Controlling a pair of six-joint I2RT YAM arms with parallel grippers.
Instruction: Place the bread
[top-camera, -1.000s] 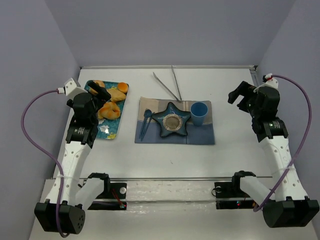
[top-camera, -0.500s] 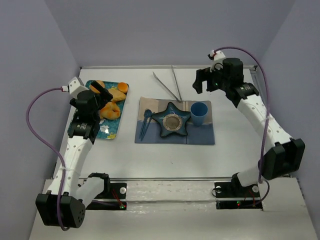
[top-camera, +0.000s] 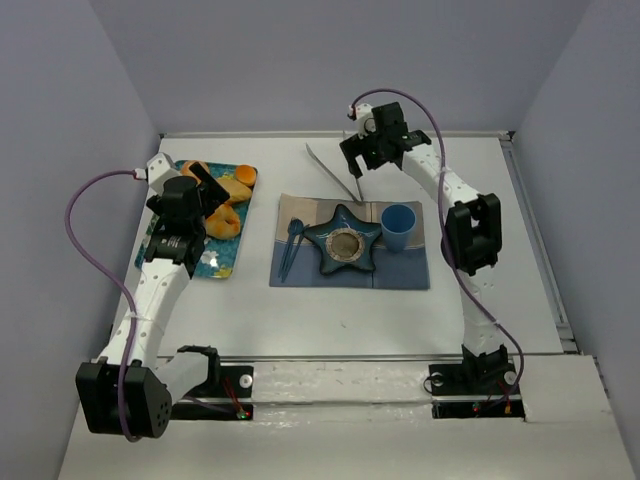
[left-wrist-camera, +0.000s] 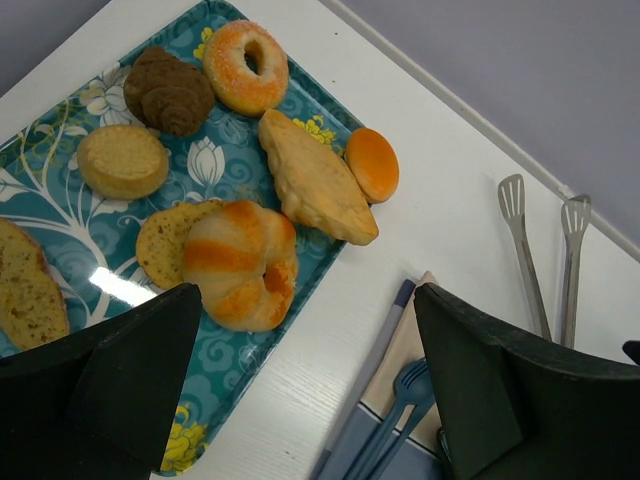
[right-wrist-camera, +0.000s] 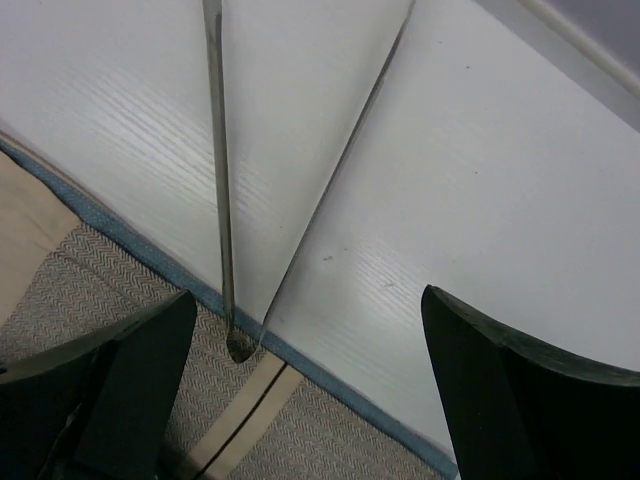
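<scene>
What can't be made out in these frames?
- Top view: the left arm covers part of the teal floral tray, hiding some pastries.
- Left wrist view: the tan flat slice is cut off by the left edge.
- Right wrist view: the metal tongs run out of the top edge, so their tips are unseen.
- Top view: the round disc in the blue star-shaped plate is too small to identify.

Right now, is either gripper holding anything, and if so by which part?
Nothing is held. The left gripper hangs open over the pastry tray, and the right gripper is open above the tongs, near their hinge end.
</scene>
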